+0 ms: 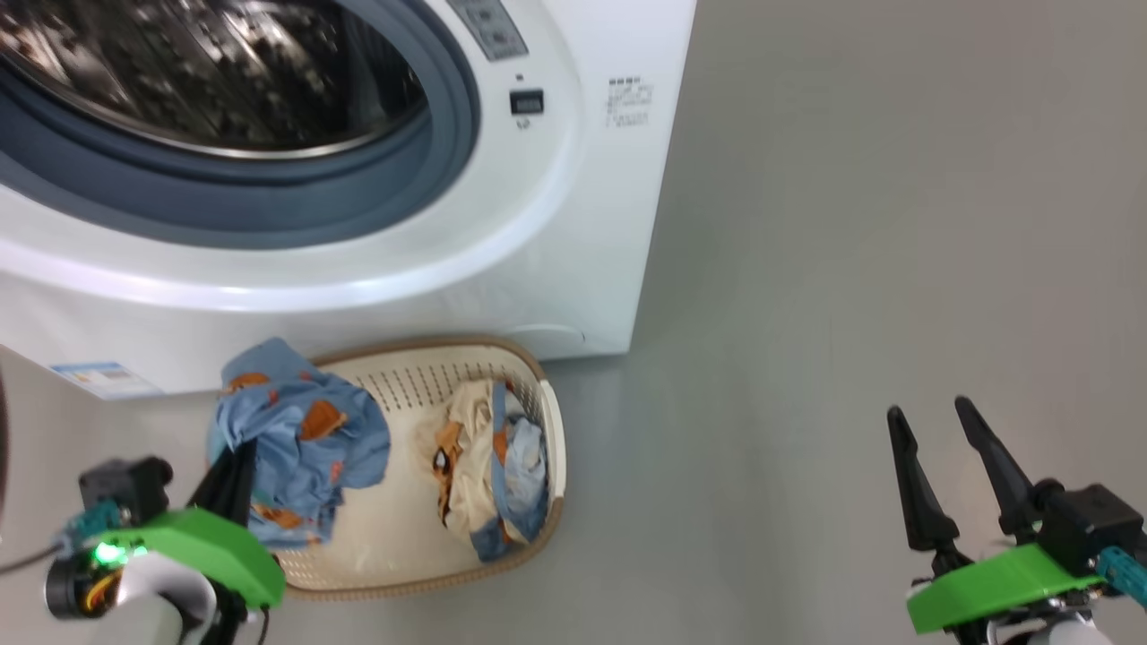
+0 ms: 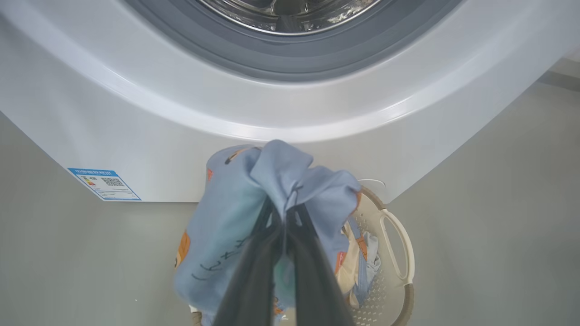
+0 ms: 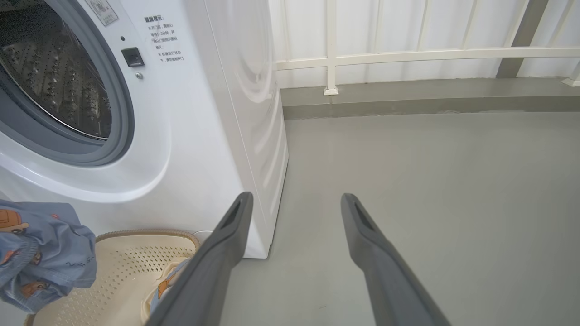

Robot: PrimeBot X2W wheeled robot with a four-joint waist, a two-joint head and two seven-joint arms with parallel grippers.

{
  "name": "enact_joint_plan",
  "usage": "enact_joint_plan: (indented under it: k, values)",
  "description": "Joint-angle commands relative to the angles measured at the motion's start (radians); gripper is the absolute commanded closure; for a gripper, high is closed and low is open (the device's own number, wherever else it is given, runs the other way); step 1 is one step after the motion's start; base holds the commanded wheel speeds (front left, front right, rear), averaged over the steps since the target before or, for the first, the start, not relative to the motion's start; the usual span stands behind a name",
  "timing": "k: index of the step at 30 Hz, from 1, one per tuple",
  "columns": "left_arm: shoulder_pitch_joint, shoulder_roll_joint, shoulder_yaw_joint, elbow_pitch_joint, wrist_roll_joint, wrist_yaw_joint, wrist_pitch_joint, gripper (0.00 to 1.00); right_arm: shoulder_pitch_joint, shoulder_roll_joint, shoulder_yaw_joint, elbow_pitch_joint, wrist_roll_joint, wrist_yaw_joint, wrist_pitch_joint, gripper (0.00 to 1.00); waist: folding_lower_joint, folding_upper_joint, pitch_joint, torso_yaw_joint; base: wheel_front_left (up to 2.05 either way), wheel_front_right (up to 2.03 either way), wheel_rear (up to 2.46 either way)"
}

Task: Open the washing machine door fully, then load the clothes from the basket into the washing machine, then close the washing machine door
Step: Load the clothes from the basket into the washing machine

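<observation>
The white washing machine (image 1: 556, 224) shows its steel drum (image 1: 206, 72) uncovered inside the grey-blue gasket; the washing machine door is out of view. In front of it on the floor sits the cream basket (image 1: 408, 555). My left gripper (image 1: 240, 457) is shut on the light blue garment (image 1: 296, 430) with orange prints, which hangs lifted over the basket's left end. In the left wrist view the fingers (image 2: 253, 271) pinch a fold of this garment (image 2: 226, 217) below the drum opening. A cream garment (image 1: 475, 466) lies in the basket. My right gripper (image 1: 928, 408) stands open over bare floor, far right.
Grey floor (image 1: 851, 269) stretches to the right of the machine. A white railing (image 3: 408, 54) and a low kerb line the far side in the right wrist view. A blue label (image 2: 105, 183) sits low on the machine's front.
</observation>
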Motion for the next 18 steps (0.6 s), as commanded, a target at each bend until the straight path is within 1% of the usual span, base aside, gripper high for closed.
enact_joint_plan:
  k: [1, 6, 7, 10, 18]
  values:
    - [0.037, 0.024, 0.072, -0.058, 0.037, -0.002, -0.011, 1.00, 0.025, -0.015, 0.017, -0.020, 0.008, 0.003, -0.005, 0.00, 0.0000, -0.0001, -0.073, 0.021, 0.00, 0.00, 0.00]
    - [0.145, -0.003, 0.151, -0.169, 0.112, -0.002, -0.011, 1.00, 0.071, -0.022, 0.012, -0.023, 0.011, 0.003, -0.005, 0.00, 0.0000, -0.0001, -0.127, 0.024, 0.00, 0.00, 0.00]
    - [0.145, -0.003, 0.151, -0.169, 0.112, -0.002, -0.011, 1.00, 0.071, -0.022, 0.012, -0.023, 0.011, 0.003, -0.005, 0.00, 0.0000, -0.0001, -0.127, 0.024, 0.00, 0.00, 0.00]
    - [0.215, -0.021, 0.193, -0.240, 0.145, -0.002, -0.011, 1.00, 0.104, -0.025, -0.001, -0.031, 0.014, 0.003, -0.005, 0.00, 0.0000, -0.0001, -0.155, 0.025, 0.00, 0.00, 0.00]
    - [0.382, -0.075, 0.317, -0.421, 0.224, -0.002, -0.011, 1.00, 0.160, -0.025, -0.019, -0.045, 0.018, 0.003, -0.005, 0.00, 0.0000, -0.0001, -0.184, 0.025, 0.00, 0.00, 0.00]
